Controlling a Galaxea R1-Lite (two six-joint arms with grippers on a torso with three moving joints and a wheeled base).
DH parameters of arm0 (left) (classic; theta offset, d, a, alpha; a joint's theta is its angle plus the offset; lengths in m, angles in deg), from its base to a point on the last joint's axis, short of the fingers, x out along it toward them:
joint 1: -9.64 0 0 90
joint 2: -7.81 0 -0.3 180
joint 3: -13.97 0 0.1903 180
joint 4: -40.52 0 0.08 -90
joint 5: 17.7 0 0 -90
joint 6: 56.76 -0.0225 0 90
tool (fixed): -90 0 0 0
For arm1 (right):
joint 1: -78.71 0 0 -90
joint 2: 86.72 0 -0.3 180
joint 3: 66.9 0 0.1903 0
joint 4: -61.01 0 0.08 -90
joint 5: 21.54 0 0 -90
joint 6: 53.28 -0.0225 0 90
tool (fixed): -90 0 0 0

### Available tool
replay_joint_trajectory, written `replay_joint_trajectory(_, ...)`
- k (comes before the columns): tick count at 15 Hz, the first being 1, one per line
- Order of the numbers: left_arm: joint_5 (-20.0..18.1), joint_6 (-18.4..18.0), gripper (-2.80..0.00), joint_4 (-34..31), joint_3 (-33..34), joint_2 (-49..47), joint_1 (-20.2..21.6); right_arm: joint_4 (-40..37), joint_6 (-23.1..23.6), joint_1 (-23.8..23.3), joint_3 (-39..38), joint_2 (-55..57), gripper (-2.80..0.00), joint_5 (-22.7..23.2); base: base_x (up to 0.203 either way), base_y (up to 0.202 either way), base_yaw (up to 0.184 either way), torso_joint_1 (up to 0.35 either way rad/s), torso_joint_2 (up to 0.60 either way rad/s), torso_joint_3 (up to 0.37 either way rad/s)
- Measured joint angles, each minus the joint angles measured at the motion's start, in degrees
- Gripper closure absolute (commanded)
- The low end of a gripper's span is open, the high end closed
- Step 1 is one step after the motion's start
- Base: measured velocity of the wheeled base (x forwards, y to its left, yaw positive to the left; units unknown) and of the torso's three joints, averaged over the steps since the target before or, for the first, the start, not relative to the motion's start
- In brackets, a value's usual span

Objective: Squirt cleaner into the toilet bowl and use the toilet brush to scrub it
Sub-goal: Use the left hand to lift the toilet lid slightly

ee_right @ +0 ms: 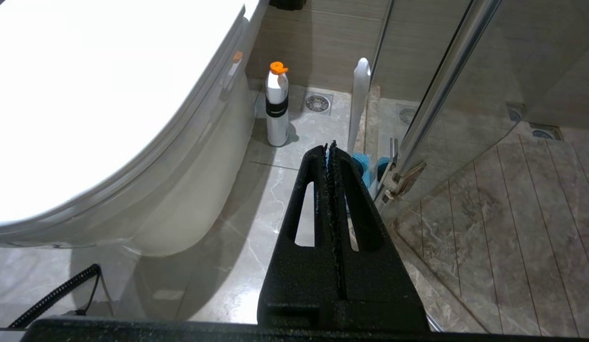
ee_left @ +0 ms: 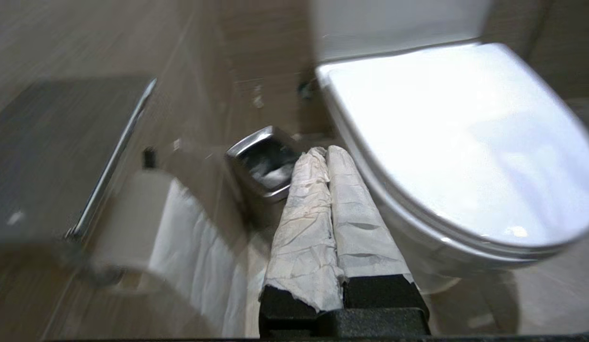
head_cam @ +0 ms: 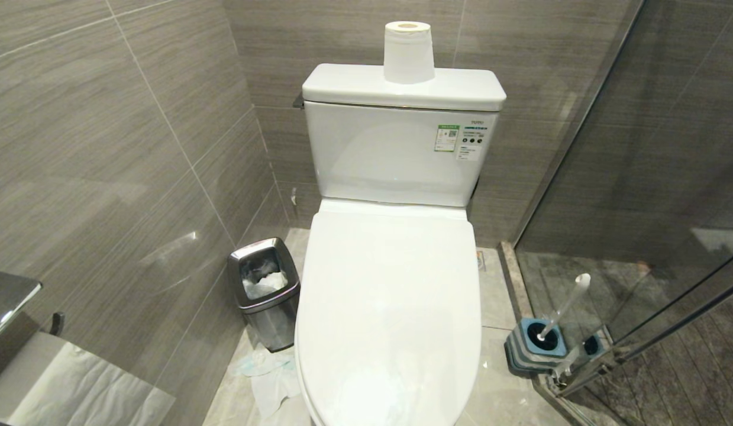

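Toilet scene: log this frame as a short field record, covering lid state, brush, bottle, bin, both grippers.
toilet lid: down, covering the bowl
toilet brush: standing in its holder on the floor by the glass door, untouched
white bottle: orange cap, upright on the floor beside the toilet base
waste bin: steel, beside the toilet, paper inside
paper roll: upright on the tank lid
left gripper: shut, fingers wrapped in white paper, holding nothing
right gripper: shut, empty, above the floor

A glossy white toilet (head_cam: 390, 307) is set against grey streaked wall tiles (head_cam: 106, 148). A green-white sticker (head_cam: 447, 138) is borne by the tank. A blue-topped, grey-striped holder (head_cam: 535, 346) and an orange-capped white bottle (ee_right: 277, 107) are seen.
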Motion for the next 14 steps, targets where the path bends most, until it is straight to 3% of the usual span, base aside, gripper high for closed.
replay_joint_trajectory(2,-5.0,-0.1,0.0,-0.8,-2.7,-0.5,0.0,0.0,0.0,0.0,0.0,0.0,0.0,0.0,0.0,0.0,0.0,0.0,0.0,0.0)
replay_joint_trajectory(4,-6.5,-0.1,0.0,-1.0,-4.6,-2.2,0.0,0.0,0.0,0.0,0.0,0.0,0.0,0.0,0.0,0.0,0.0,0.0,0.0,0.0)
replay_joint_trajectory(8,-7.0,-0.5,0.0,-1.0,-9.7,-11.6,0.0,0.0,0.0,0.0,0.0,0.0,0.0,0.0,0.0,0.0,0.0,0.0,0.0,0.0)
replay_joint_trajectory(14,-6.5,-3.9,0.0,-0.5,-18.6,-36.8,-0.1,0.0,0.0,0.0,0.0,0.0,0.0,0.0,0.0,0.0,0.0,0.0,0.0,0.0)
